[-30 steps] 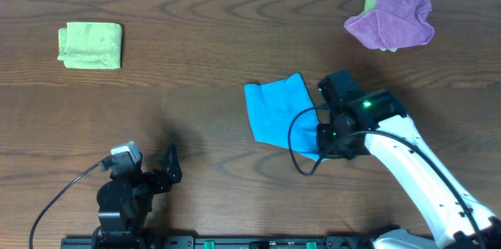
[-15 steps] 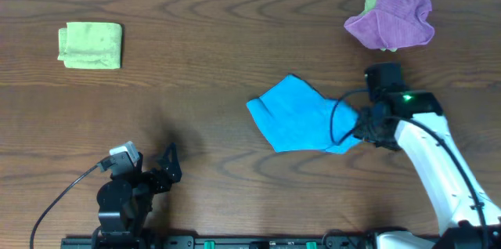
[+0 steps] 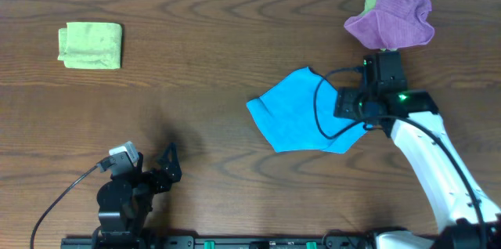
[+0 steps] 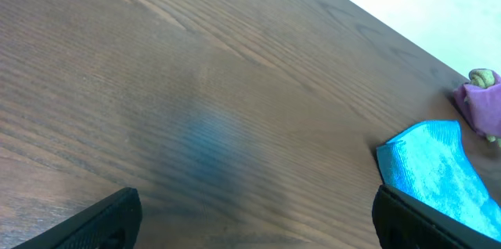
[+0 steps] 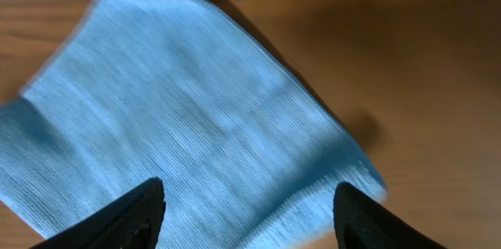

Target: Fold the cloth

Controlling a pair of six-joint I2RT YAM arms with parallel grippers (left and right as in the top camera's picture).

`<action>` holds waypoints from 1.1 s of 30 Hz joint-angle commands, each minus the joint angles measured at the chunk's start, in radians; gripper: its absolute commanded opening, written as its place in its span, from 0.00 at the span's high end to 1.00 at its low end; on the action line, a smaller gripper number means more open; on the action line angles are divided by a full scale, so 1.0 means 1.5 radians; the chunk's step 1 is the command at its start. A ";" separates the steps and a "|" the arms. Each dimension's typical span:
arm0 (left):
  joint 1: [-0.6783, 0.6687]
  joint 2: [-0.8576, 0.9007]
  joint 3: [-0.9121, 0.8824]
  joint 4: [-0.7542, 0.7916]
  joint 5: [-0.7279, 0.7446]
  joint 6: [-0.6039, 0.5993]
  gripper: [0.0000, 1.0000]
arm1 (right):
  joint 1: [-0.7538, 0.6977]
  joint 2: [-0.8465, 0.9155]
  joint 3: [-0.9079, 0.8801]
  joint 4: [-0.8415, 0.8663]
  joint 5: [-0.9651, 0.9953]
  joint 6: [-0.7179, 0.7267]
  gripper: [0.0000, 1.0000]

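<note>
Supervisor: What did the overhead show you?

Operator: I saw the blue cloth (image 3: 301, 112) lying opened out and lopsided on the table (image 3: 203, 84), right of centre, with my right gripper (image 3: 350, 105) over its right-hand edge. The left gripper (image 3: 168, 163) sat near the front edge, well apart from it. A folded green cloth (image 3: 90, 45) and a bunched purple cloth (image 3: 390, 18) lay off at the far corners.

Supervisor: And the left wrist?

Operator: Its fingers (image 4: 109, 216) were spread over bare wood, and only one end of the cloth showed at the far right.

Supervisor: Right wrist?

Operator: Fingers spread wide there too, pinching nothing, with the cloth flat beneath them and one corner toward the right finger. I judged we were at the laying-out step, with no fold made. Next I reckoned I'd need to close on a corner and carry it across to the opposite side without dragging the layer below
</note>
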 commanded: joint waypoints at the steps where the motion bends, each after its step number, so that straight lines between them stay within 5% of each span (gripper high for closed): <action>1: 0.002 -0.003 -0.009 -0.004 0.005 -0.005 0.05 | 0.008 0.054 0.010 0.038 -0.041 -0.017 0.30; 7: 0.002 -0.003 -0.009 0.002 0.020 -0.016 0.05 | 0.016 0.209 0.096 0.096 -0.050 -0.044 0.31; 12: 0.001 -0.003 -0.007 0.003 0.130 -0.019 0.05 | 0.025 0.329 0.246 0.090 -0.027 -0.109 0.30; 20: 0.001 0.042 0.040 0.001 0.157 -0.082 0.04 | 0.027 0.404 0.346 0.042 -0.026 -0.170 0.28; 33: -0.032 0.571 0.386 -0.057 0.183 -0.072 0.04 | 0.037 0.404 0.346 -0.020 -0.034 -0.210 0.28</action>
